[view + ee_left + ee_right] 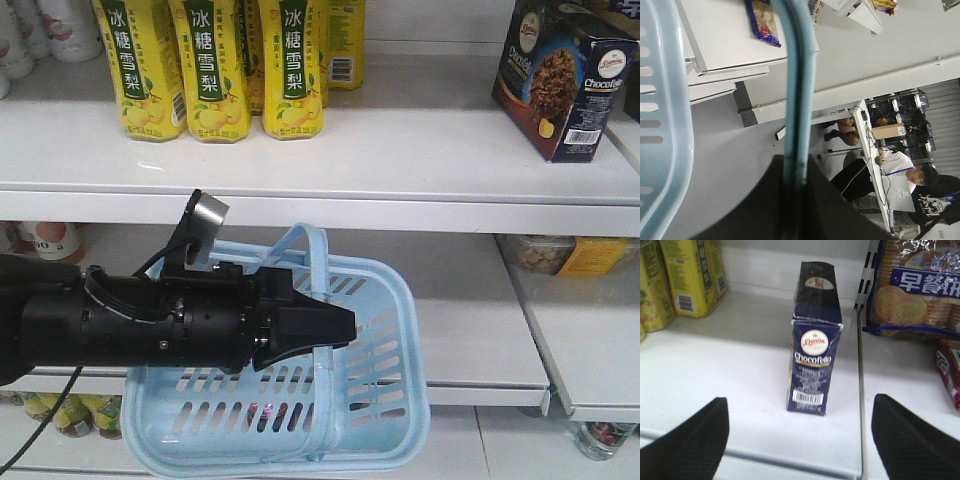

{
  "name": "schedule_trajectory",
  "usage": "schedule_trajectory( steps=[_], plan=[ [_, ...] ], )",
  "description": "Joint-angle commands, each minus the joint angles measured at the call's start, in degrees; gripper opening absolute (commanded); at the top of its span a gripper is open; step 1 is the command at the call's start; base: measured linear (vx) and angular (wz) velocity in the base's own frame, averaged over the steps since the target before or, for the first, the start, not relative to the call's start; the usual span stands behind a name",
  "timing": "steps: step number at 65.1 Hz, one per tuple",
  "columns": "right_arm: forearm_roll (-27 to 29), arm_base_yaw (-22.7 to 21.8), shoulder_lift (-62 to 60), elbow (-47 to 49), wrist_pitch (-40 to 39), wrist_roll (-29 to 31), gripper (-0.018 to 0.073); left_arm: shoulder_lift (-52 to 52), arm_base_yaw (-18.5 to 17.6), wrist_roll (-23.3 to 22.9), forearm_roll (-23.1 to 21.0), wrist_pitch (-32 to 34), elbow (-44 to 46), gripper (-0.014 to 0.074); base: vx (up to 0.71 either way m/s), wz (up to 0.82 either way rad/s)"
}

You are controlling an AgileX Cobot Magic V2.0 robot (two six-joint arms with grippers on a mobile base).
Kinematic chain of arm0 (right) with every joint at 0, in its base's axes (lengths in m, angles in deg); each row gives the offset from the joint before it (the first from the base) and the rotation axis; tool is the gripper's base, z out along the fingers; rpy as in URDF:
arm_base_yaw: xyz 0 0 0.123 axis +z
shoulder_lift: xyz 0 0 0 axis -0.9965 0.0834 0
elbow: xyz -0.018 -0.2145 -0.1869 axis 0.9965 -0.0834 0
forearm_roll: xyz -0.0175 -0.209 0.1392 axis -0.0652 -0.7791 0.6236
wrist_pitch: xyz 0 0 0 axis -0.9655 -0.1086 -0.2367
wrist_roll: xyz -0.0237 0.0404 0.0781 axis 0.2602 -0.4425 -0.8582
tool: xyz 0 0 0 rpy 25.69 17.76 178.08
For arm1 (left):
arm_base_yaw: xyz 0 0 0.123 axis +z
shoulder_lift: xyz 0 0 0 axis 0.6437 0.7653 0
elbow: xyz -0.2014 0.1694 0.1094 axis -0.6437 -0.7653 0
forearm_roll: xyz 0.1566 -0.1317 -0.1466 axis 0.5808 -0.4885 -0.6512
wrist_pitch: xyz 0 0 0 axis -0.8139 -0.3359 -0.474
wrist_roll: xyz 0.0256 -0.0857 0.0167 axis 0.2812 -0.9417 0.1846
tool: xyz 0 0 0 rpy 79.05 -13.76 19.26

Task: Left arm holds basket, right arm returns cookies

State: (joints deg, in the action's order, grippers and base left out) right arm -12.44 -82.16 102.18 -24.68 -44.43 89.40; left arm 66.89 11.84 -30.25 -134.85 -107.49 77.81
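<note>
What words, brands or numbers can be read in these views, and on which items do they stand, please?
"冰糖雪梨": on the yellow drink cartons on the upper shelf.
"Danisa" and "Chocofello": on the narrow side of the cookies, above a barcode whose digits are too small to read.
"早餐饼": partly cut off, on the blue biscuit pack.
The smaller print on the cartons is too blurred to read.
</note>
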Motion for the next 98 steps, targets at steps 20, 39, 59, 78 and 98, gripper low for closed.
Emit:
schedule_trajectory(
  steps=[20,39,59,78,98],
  plan=[
    [-0.8,-0.24,-8.29,1.57,8.27,0.12,0.0534,-2.07,-0.27,0.49,-5.73,-2.38,1.84,-0.0003,0.0,0.0],
    [-0.8,-0.24,-15.37,1.5,11.32,-0.09,0.0514,-2.07,-0.27,0.49,-5.73,-2.38,1.84,-0.0003,0.0,0.0],
    [-10.34,-0.24,-28.49,-15.24,8.89,-6.75,0.0473,-2.07,-0.27,0.49,-5.73,-2.38,1.84,-0.0003,0.0,0.0],
    [-14.14,-0.24,-48.4,-33.53,0.89,-10.67,0.0473,-2.07,-0.27,0.49,-5.73,-2.38,1.84,-0.0003,0.0,0.0],
    [-14.15,-0.24,-53.12,-49.28,-16.34,-13.6,0.0472,-2.07,-0.27,0.49,-5.63,-2.38,1.84,-0.0003,0.0,0.0]
  ],
)
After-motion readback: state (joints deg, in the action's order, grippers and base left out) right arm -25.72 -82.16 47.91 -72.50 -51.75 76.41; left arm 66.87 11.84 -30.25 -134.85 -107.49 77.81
